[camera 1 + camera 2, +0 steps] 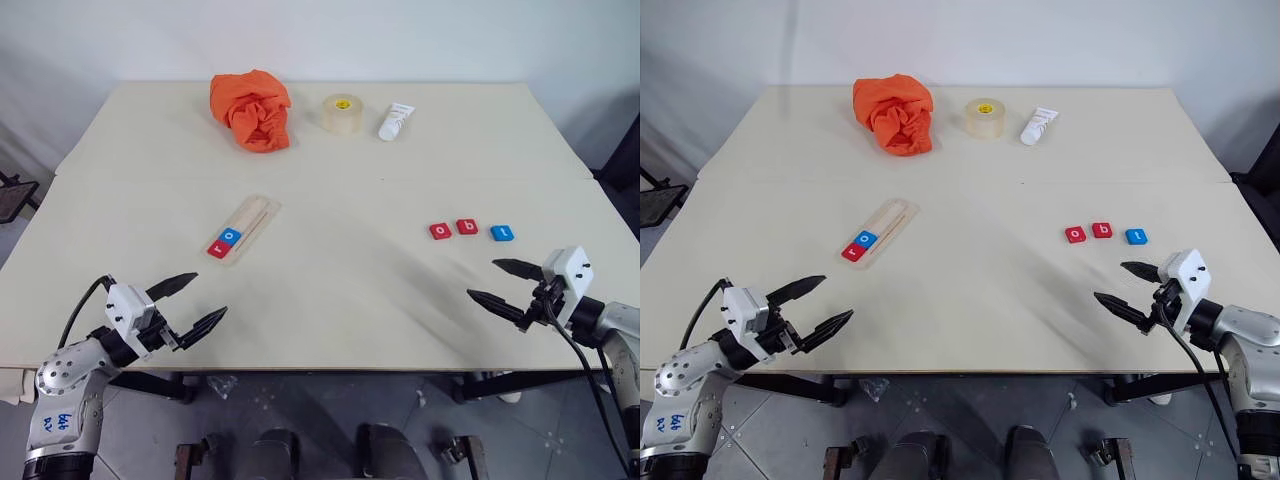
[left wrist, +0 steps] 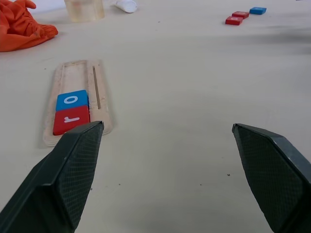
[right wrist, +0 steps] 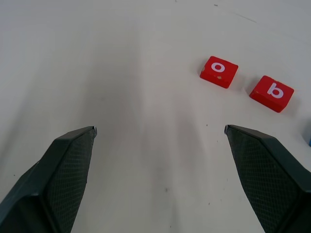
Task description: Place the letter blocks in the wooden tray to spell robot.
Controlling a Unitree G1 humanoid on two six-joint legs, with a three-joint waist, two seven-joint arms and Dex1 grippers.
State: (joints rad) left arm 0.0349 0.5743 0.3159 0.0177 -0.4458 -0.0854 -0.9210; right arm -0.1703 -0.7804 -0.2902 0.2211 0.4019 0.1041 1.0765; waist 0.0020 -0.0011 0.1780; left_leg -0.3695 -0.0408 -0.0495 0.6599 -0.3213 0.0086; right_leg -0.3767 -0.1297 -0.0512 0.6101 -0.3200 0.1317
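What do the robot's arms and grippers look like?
Both arms are silver-grey metal with black cables. Each gripper, the left gripper and the right gripper, has a white box behind two black pointed fingers with a crisscross texture. Blue handwriting marks the left arm.

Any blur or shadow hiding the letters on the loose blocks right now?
Right wrist view: the red o block and red b block read sharply, with soft streaky shadow on the table ahead of the right claw. Right eye view: the blue block's white letter shows clearly too.
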